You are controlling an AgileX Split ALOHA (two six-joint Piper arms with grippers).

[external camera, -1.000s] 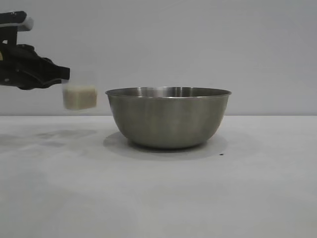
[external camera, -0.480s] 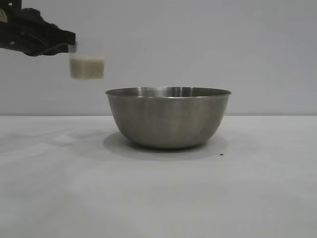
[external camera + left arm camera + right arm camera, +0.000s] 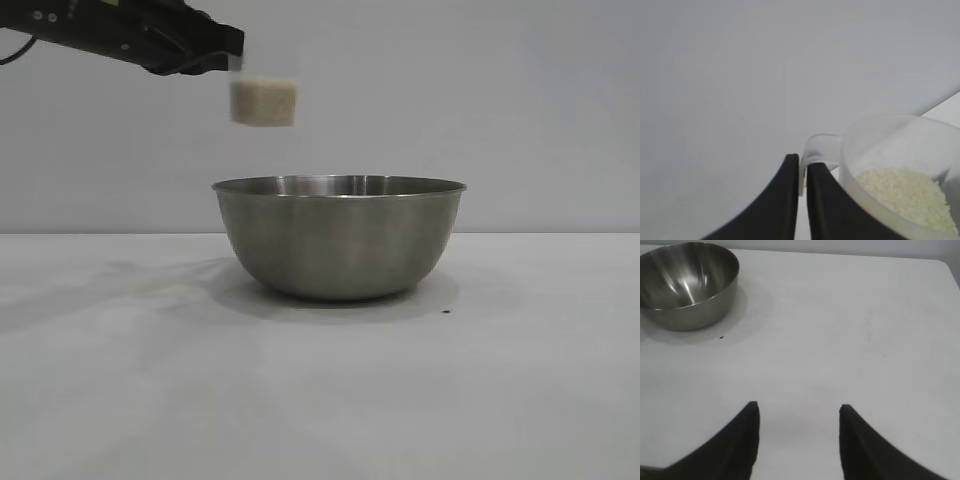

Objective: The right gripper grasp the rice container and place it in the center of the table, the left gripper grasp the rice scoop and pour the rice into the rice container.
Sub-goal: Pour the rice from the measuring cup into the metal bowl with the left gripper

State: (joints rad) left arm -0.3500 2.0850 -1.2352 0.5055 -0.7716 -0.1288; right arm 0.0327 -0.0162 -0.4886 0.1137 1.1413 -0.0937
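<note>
We carry the rice scoop (image 3: 264,101) level so nothing spills

Our left gripper (image 3: 802,172), clamped on its handle, holds it above the rice container (image 3: 340,238); our right gripper (image 3: 799,415) waits apart, half-open, empty

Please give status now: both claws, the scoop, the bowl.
Left claw shut on rice scoop handle, above steel bowl left rim, rice unpoured. Right claw open, idle, away from bowl. Nothing in the way.

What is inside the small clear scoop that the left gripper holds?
White rice fills the lower part of the rice scoop. Its handle is pinched in the left gripper; the scoop's bottom is covered by grains.
</note>
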